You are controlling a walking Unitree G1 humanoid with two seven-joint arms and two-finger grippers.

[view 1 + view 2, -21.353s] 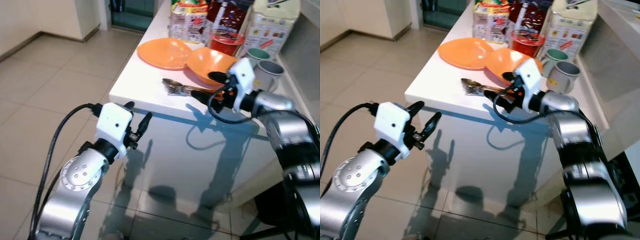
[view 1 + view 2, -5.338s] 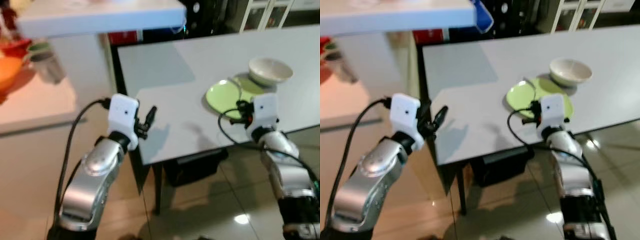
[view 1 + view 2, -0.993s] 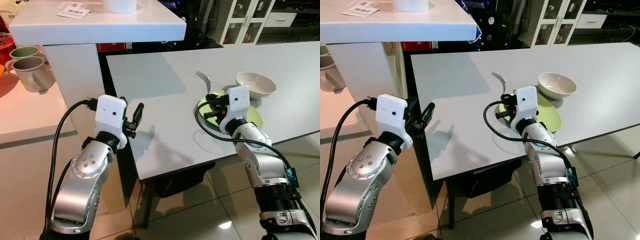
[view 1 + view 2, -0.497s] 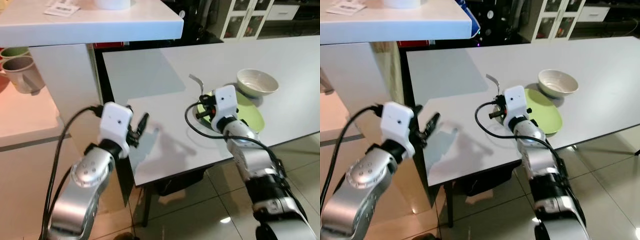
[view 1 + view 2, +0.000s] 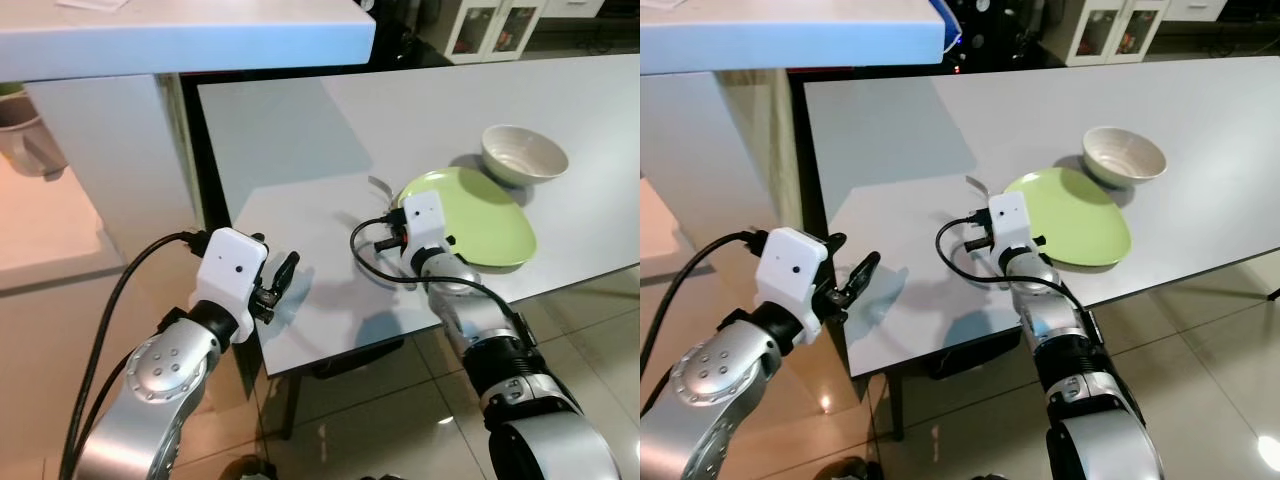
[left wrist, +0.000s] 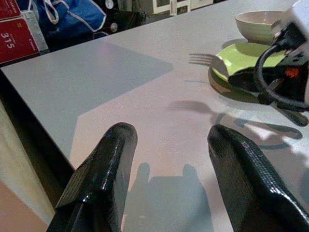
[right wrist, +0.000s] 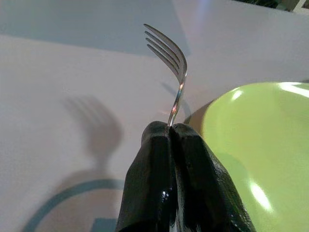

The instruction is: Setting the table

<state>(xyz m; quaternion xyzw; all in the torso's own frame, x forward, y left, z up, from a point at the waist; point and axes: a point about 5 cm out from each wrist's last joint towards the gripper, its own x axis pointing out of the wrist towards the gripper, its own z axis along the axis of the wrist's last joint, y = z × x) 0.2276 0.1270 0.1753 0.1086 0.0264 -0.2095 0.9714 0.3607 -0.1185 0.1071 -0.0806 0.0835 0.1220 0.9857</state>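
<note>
A silver fork [image 7: 169, 53] is pinched by its handle in my right gripper [image 7: 170, 133], tines pointing up and away. It hangs just over the grey table [image 5: 290, 140], beside the left rim of the green plate [image 5: 470, 220]. A white bowl [image 5: 523, 152] stands behind the plate's far right edge. My left gripper [image 5: 280, 280] is open and holds nothing. It hovers at the table's near left corner, apart from the fork. The left wrist view looks between its two fingers [image 6: 113, 164] towards the fork [image 6: 205, 59], the plate [image 6: 246, 55] and the bowl [image 6: 258, 24].
A white counter top [image 5: 200, 40] overhangs the table's left end. A grey mug [image 5: 25, 145] sits on the lower pale counter at far left. Glossy tiled floor [image 5: 590, 330] lies under the table's near edge. White cabinets stand behind.
My right gripper has come down and nearer with the fork, from above the plate's edge to low over the table at its left. The camera has shifted too.
</note>
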